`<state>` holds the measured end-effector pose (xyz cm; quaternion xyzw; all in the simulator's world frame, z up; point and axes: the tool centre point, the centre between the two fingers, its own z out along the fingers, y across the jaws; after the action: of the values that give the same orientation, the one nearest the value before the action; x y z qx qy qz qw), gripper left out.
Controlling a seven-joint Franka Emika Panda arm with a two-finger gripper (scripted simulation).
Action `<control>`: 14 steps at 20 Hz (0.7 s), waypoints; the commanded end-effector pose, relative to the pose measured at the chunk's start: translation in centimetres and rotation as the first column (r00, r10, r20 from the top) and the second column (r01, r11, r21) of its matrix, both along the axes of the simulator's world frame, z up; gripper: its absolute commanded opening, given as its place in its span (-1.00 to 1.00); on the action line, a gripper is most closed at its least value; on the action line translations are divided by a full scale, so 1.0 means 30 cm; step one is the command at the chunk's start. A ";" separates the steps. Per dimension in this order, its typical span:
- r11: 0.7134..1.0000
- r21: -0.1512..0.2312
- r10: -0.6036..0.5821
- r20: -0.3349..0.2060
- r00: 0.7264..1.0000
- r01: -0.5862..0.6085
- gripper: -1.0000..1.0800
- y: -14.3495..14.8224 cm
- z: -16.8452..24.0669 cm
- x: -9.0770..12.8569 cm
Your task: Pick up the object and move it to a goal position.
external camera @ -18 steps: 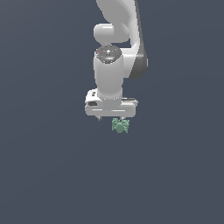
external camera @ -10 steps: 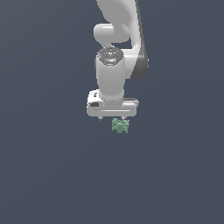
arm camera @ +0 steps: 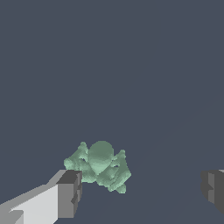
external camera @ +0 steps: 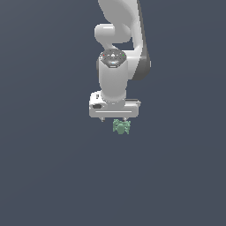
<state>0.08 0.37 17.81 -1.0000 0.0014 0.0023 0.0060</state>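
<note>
The object (external camera: 121, 127) is a small pale green lumpy thing with short leg-like stubs, lying on the dark grey floor. My white gripper (external camera: 115, 119) hangs straight down just above it, and the object sits toward the exterior view's right under the hand. In the wrist view the gripper (arm camera: 141, 188) is open and empty. The object (arm camera: 100, 164) lies between the two dark fingertips (arm camera: 70, 194), close to one of them and far from the other. I cannot tell whether that finger touches it.
The floor (external camera: 48, 176) is a plain dark grey surface with no other objects or edges in view. The white arm (external camera: 119, 39) rises behind the gripper to the top of the exterior view.
The gripper has come down slightly toward the object. The object has not moved.
</note>
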 end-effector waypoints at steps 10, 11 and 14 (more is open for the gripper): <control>0.988 -0.003 0.154 0.000 0.988 -0.154 0.92 0.015 -0.024 -0.016; 0.984 -0.003 0.176 0.000 0.984 -0.176 0.92 0.017 -0.027 -0.019; 0.968 -0.004 0.250 0.001 0.968 -0.250 0.92 0.024 -0.038 -0.027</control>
<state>-0.59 0.98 16.84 -0.9944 -0.1054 0.0025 0.0040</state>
